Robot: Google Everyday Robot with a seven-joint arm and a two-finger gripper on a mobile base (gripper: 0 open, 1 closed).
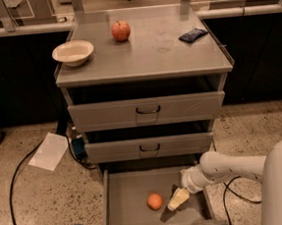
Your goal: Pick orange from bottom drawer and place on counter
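The orange (154,201) lies on the grey floor of the open bottom drawer (122,195), near its middle front. My gripper (175,200) reaches into the drawer from the right on the white arm, just right of the orange and a short gap from it, holding nothing I can see. The counter (155,54) is the flat grey cabinet top above.
On the counter stand a cream bowl (73,52) at left, a red apple (120,31) at the back and a dark packet (192,35) at right. The two upper drawers (148,112) are shut. A paper sheet (48,151) and cables lie on the floor left.
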